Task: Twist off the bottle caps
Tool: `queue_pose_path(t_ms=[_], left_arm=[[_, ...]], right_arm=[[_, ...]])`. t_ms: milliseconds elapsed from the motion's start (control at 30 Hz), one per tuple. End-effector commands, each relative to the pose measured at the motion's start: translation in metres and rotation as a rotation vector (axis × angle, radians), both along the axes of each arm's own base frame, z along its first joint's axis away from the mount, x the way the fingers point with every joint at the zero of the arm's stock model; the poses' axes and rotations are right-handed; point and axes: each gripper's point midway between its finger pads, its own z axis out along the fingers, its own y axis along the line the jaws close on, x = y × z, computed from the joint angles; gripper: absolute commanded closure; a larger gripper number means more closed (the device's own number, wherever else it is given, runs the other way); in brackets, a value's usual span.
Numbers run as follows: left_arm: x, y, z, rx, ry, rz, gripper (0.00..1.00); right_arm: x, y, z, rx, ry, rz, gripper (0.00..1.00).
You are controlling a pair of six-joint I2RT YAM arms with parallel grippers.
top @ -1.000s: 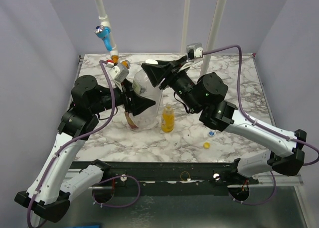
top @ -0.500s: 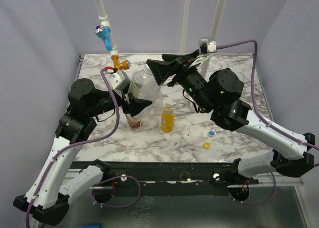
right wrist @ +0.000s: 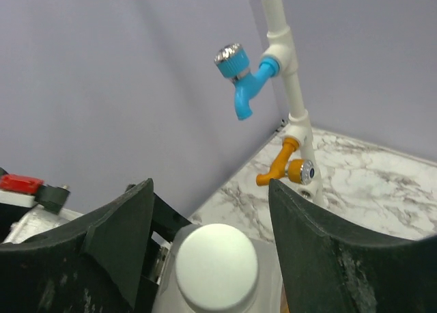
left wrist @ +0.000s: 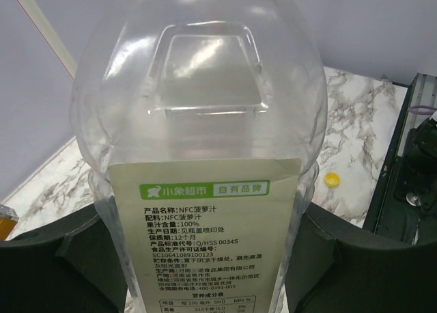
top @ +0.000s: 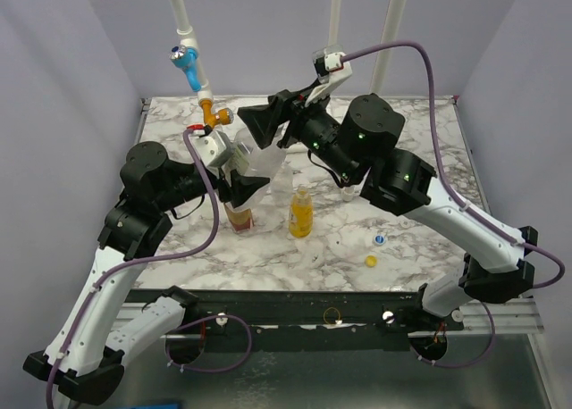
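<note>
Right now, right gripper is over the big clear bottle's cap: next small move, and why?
Probably close the right gripper on the white cap. Its jaws stand open either side of the cap, not touching it; the cap sits on the wide clear bottle, and the left gripper clamps the bottle's body, bracing it for a twist.

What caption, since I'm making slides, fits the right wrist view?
Open right gripper straddles the white cap of the wide clear bottle, without touching it.
</note>
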Motion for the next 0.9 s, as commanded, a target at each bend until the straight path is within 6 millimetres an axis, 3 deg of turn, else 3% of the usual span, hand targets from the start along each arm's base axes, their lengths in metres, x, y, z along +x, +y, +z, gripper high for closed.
queue_pose_path(t_ms=[0, 167, 267, 433, 567, 600, 733, 867], left_arm=[[-0.004, 0.004, 0.015, 0.002, -0.092, 0.008, 0.91], [-0.003, 0.003, 0.014, -0.003, -0.085, 0.005, 0.92], [-0.002, 0.003, 0.016, -0.011, -0.081, 0.007, 0.92], [-0.001, 0.002, 0.016, -0.019, -0.068, 0.012, 0.92], [-0.006, -0.001, 0.018, -0.042, -0.038, -0.014, 0.94], [-0.009, -0.003, 0.018, -0.052, -0.02, -0.028, 0.94], [-0.03, -0.012, 0.025, -0.094, 0.043, -0.138, 0.94], [-0.059, -0.022, 0.032, -0.131, 0.143, -0.285, 0.96]], right_arm=[[-0.002, -0.009, -0.011, -0.039, 0.031, -0.017, 0.31], [-0.005, -0.007, -0.016, -0.038, 0.043, 0.0, 0.38], [-0.006, -0.004, -0.023, -0.04, 0.053, 0.011, 0.47], [-0.011, -0.006, -0.022, 0.003, 0.038, 0.031, 0.74], [-0.019, -0.012, -0.008, 0.045, -0.016, 0.062, 0.95], [-0.023, -0.013, -0.004, 0.053, -0.038, 0.08, 0.99], [-0.052, -0.012, 0.017, 0.051, -0.166, 0.229, 0.99], [-0.103, -0.008, 0.023, 0.016, -0.309, 0.487, 0.99]])
